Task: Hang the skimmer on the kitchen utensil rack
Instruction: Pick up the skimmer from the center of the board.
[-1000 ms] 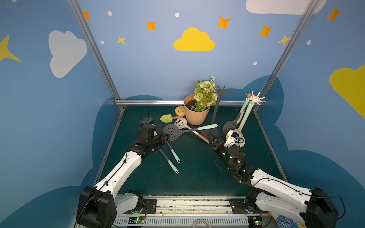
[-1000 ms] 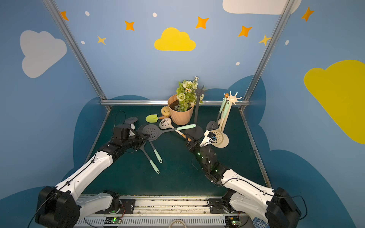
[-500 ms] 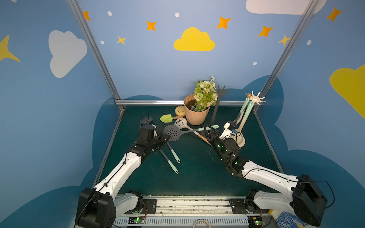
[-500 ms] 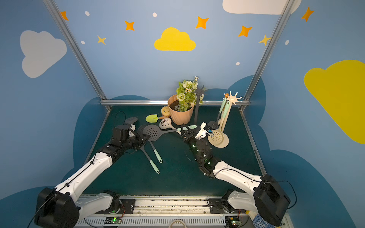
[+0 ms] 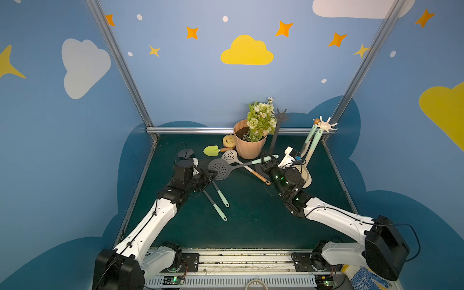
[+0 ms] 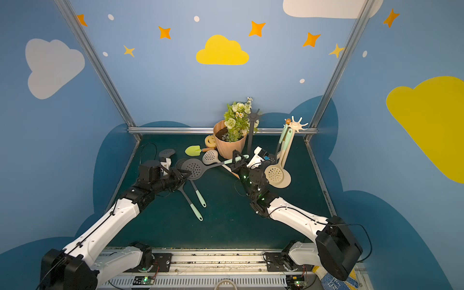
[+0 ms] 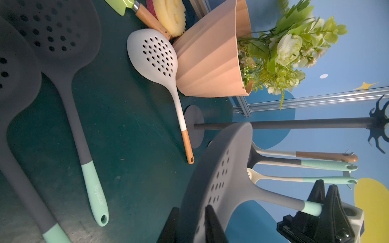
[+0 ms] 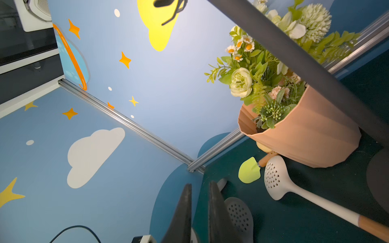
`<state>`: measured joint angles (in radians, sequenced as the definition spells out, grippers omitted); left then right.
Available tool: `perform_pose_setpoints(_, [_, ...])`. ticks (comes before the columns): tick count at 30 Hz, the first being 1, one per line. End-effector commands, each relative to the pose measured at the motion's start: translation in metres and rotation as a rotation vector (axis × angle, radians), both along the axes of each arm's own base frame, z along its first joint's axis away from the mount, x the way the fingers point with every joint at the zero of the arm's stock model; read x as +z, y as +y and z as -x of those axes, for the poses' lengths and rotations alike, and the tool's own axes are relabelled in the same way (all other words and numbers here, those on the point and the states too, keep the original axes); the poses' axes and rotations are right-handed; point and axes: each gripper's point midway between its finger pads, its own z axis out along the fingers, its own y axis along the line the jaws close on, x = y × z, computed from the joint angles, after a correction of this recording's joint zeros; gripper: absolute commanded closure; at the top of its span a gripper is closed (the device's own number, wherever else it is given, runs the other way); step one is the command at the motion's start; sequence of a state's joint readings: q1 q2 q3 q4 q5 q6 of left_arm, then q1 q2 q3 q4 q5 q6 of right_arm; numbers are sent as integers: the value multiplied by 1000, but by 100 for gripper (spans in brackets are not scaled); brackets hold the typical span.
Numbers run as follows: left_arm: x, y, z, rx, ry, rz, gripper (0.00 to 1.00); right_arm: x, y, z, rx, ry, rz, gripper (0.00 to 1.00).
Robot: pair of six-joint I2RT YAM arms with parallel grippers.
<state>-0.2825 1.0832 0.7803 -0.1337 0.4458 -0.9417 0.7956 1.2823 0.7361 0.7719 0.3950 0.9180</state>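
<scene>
We see a handover mid-scene: the right gripper (image 5: 265,162) has swung in from the cream rack (image 5: 325,124) at its two o'clock and clamped the mint handle of the grey skimmer (image 5: 221,168) — so hanging looks next. The left gripper (image 5: 211,174) has eased, fingers (image 7: 212,225) bracketing the raised head, contact unclear. At the head's six o'clock, a utensil (image 7: 72,117) lying on the mat (image 5: 251,226) reads "Royalstar".

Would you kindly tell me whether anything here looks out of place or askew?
Nothing is spilled or broken. Oddly, the dark rack stands bare while two grey skimmers lie loose on the mat and a white skimmer lies by the flower pot. The right gripper pinches the handle of another skimmer.
</scene>
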Motion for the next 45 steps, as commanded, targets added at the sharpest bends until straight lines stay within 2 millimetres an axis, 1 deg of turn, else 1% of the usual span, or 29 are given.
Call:
perform_pose_setpoints(1, [14,-5,6,-50,-49,-3,61,9,6,4,24,-46,29,100])
perform_pose_setpoints(2, [14,-6,7,-60,-52,-10,54,7,6,5,29,-43,42,100])
perform_pose_setpoints(3, [14,-5,9,-66,-51,-24,50,6,5,6,27,-40,56,100])
perform_pose_setpoints(6, [14,-4,14,-95,-55,-64,38,8,2,12,31,-54,113,100])
perform_pose_setpoints(8, [11,-2,17,-106,-54,-97,33,9,0,17,35,-66,159,100])
perform_pose_setpoints(12, [6,1,22,-142,-65,-162,26,6,-7,27,42,-49,284,100])
perform_pose_setpoints(15, [7,-1,26,-189,-89,-190,25,7,-16,38,47,-69,341,100])
perform_pose_setpoints(18, [7,2,27,-198,-98,-230,25,6,-24,46,48,-81,379,100])
perform_pose_setpoints(20, [9,2,28,-213,-111,-253,24,7,-28,51,56,-82,406,100])
perform_pose_setpoints(22, [14,-2,30,-260,-146,-261,22,5,-27,56,87,-82,452,100])
perform_pose_setpoints(24, [22,-13,35,-341,-207,-249,22,5,-21,62,141,-97,506,100])
perform_pose_setpoints(27, [35,-30,45,-471,-313,-265,21,7,-7,75,257,-144,611,100])
perform_pose_setpoints(31, [51,-62,63,-663,-477,-339,22,5,13,97,461,-204,746,100])
perform_pose_setpoints(34, [57,-92,78,-812,-581,-366,23,4,20,113,569,-243,781,100])
perform_pose_setpoints(36, [61,-111,87,-901,-640,-358,23,6,21,121,615,-271,779,100])
perform_pose_setpoints(38, [61,-132,95,-980,-698,-353,23,9,21,127,646,-288,769,100])
perform_pose_setpoints(41, [58,-155,98,-1046,-748,-337,24,12,19,134,679,-302,757,100])
perform_pose_setpoints(45, [58,-181,98,-1086,-809,-303,27,13,15,142,710,-312,734,100])
